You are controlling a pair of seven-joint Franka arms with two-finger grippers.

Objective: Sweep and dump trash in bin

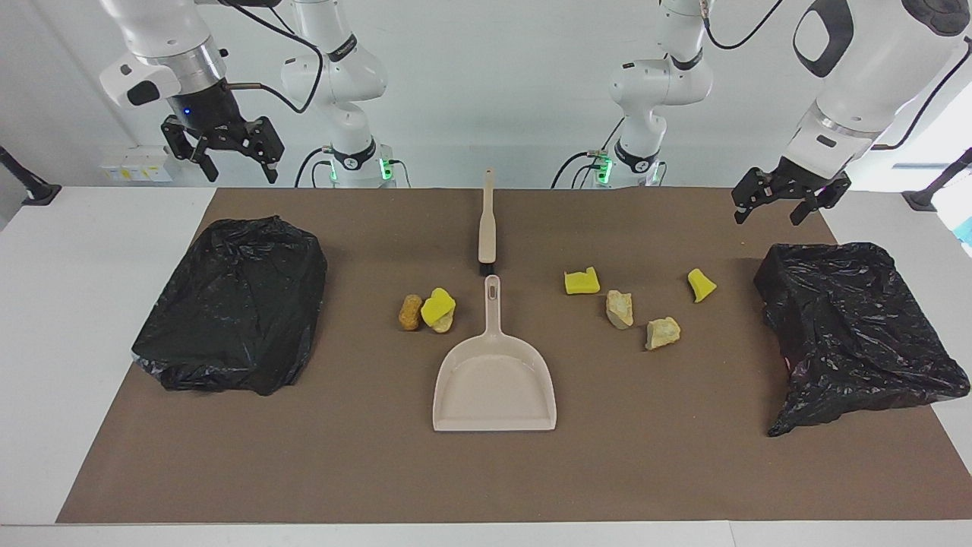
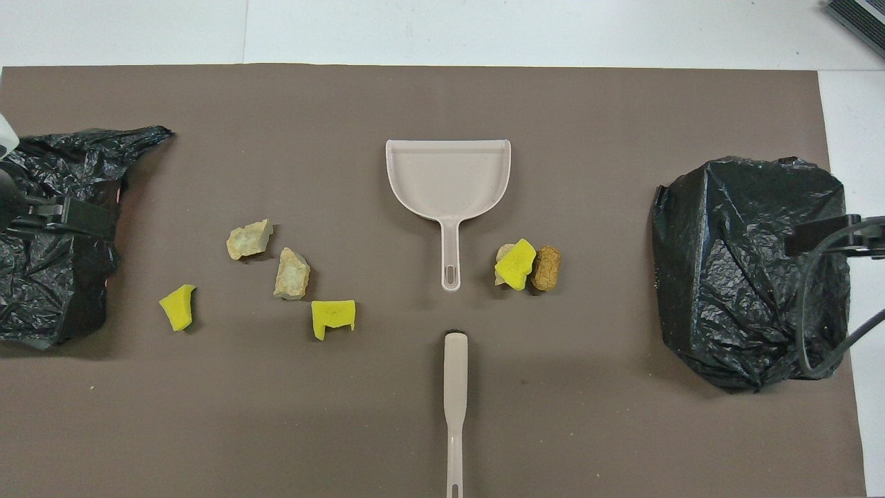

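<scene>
Brown matting covers my table, and nothing is swept: all the trash (image 1: 620, 308) lies loose around the dustpan (image 1: 494, 386), brush (image 1: 486, 222) untouched. My left gripper (image 1: 782, 205) and right gripper (image 1: 231, 158) hang raised, fingers apart, empty, over the bagged bins (image 1: 231, 302).
</scene>
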